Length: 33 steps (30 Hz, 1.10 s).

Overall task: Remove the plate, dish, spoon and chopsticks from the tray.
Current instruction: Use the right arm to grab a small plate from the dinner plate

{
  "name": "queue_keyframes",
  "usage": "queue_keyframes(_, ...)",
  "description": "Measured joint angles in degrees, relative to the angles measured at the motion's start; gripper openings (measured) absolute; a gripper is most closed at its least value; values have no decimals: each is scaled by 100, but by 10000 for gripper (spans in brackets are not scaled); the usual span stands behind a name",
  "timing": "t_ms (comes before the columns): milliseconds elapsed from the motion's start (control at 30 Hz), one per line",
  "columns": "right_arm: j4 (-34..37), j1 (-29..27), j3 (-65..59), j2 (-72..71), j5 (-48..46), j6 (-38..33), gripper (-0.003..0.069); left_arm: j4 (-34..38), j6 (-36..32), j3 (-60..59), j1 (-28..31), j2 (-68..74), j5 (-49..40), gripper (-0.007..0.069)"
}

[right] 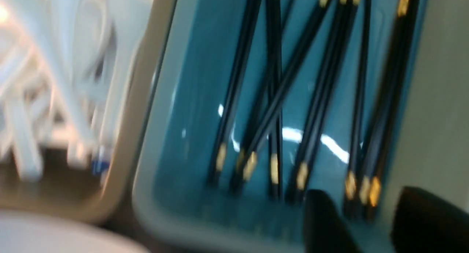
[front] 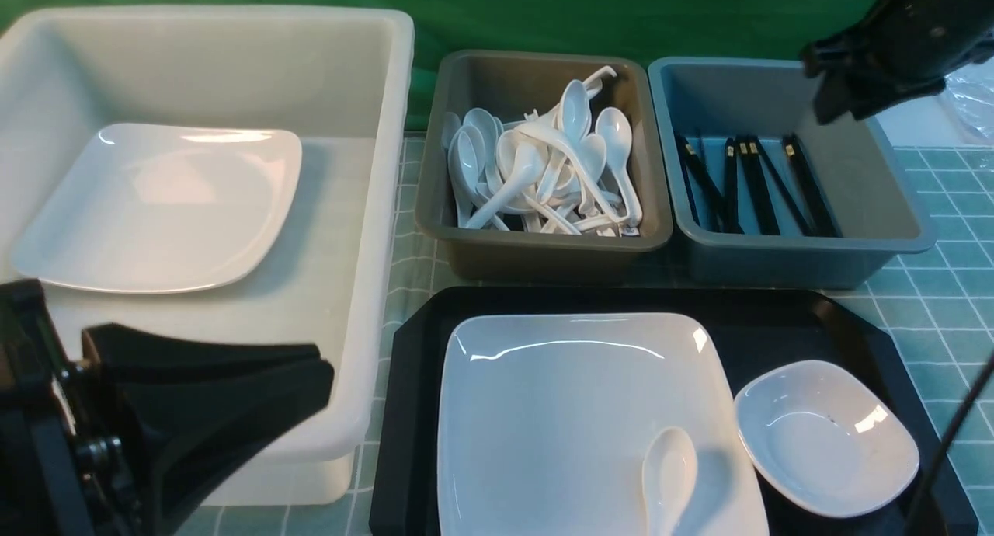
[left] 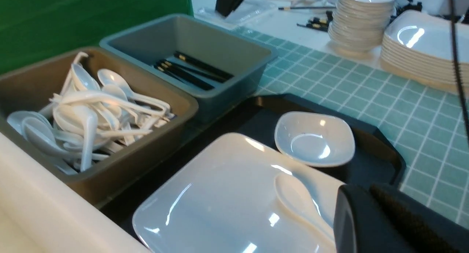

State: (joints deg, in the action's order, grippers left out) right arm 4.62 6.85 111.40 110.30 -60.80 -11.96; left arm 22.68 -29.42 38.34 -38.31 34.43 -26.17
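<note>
One spoon (front: 669,474), handle cut off | left hand (front: 322,365) clenched | right hand (right: 366,223) released, empty

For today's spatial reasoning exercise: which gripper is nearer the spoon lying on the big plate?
Left. The left gripper hangs just left of the tray, near the spoon; the right gripper is far back, above the chopstick tub.

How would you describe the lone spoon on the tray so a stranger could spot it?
Find the black tray in front of the brown tub and the blue-grey tub. On it sits a large white plate, and the spoon lies on that plate's near right part. Unlike the heaped spoons in the brown tub, it lies alone.
</note>
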Motion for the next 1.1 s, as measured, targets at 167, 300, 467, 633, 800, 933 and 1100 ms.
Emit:
queue_keyframes(167,-714,721,-1404,-1219,-191,-160,179,0,0,0,0,0,-312,17)
queue_keyframes(300,-1267,1555,-3043,-2177,85,-327,201,0,0,0,0,0,-466,17)
queue_keyframes(467,-1464,2295,-5015,-3081,814,-428,309,0,-25,0,0,0,-486,17)
queue_keyframes(633,-1497,2433,-6445,-3230,1655,-574,485,-1,-61,0,0,-11,-553,17)
queue_keyframes(800,-1643,2433,-7201,-3116,2903,-861,558,-1,-65,0,0,-11,-555,17)
queue_keyframes(933,-2007,2433,-7340,-2813,3396,-874,559,-1,-65,0,0,-11,-555,17)
queue_keyframes(1100,-2518,2433,-7347,-2232,3579,-849,518,-1,-65,0,0,-11,-642,17)
